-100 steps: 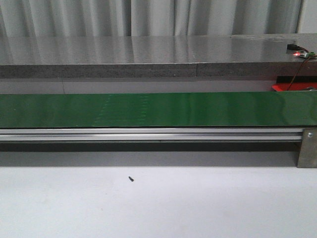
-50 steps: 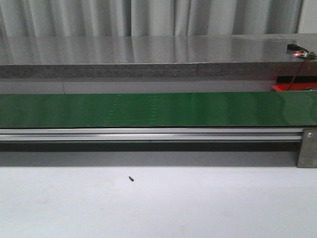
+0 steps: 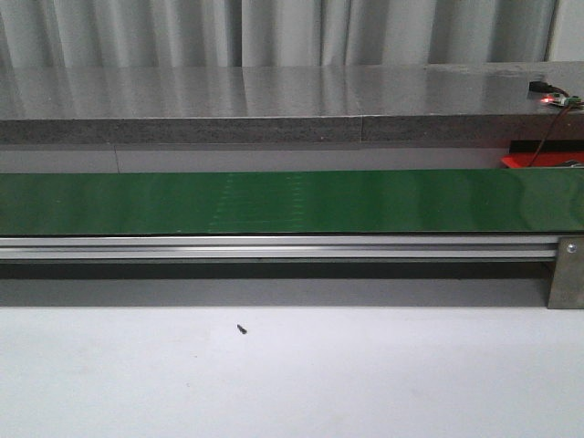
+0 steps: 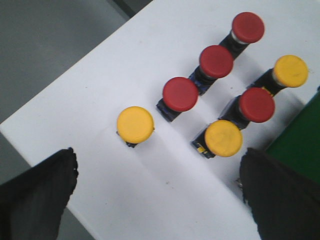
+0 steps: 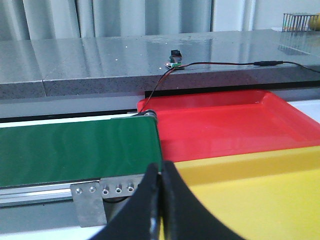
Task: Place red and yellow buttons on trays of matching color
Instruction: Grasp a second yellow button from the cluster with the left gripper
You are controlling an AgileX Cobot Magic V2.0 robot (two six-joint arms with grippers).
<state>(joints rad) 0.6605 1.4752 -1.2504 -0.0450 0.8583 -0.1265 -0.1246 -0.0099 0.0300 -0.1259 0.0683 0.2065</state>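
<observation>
Seven buttons [image 4: 180, 94] stand on the desk [image 4: 100, 80] beside the conveyor belt [image 3: 292, 202], whose 3 o'clock end meets two trays [image 5: 225, 125].

In my front view neither arm appears. In my left wrist view, the left gripper [image 4: 159, 192] has its two dark fingers [image 4: 37, 195] spread wide apart, with nothing between them. In my right wrist view, the right gripper [image 5: 161, 187] has its fingertips [image 5: 150, 190] pressed together, holding nothing.

Belt's [image 3: 274, 201] faint marks further right
</observation>
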